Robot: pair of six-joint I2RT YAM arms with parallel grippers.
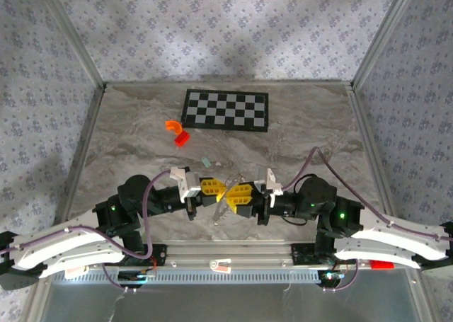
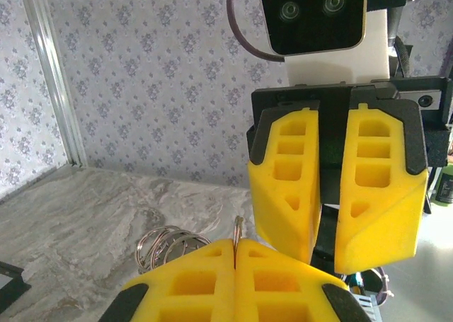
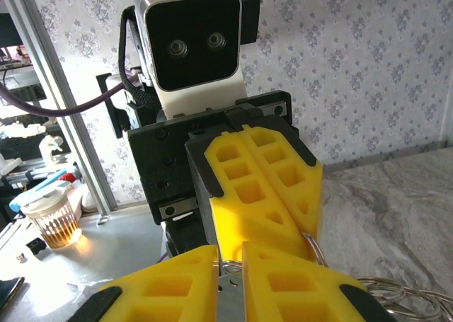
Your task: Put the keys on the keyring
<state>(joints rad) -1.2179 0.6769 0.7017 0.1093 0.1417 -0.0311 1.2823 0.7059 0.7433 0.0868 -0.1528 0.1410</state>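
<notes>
Left wrist view: the left claw [image 2: 235, 248] is nearest the lens, pads pressed shut on one loop of the keyring [image 2: 167, 245]. The right claw [image 2: 330, 251] faces it, tip to tip.

Right wrist view: the right jaws are narrow with ring wire in the gap. Not clamped.

Top view: both arms reach high and level, meeting at the keyring. The key [image 1: 207, 162] lies on the counter [image 1: 318, 145] just beyond the keyring, untouched.

Step, judged: working the ring open. Next probably needs one claw holding the ring while the other fetches the key.
</notes>
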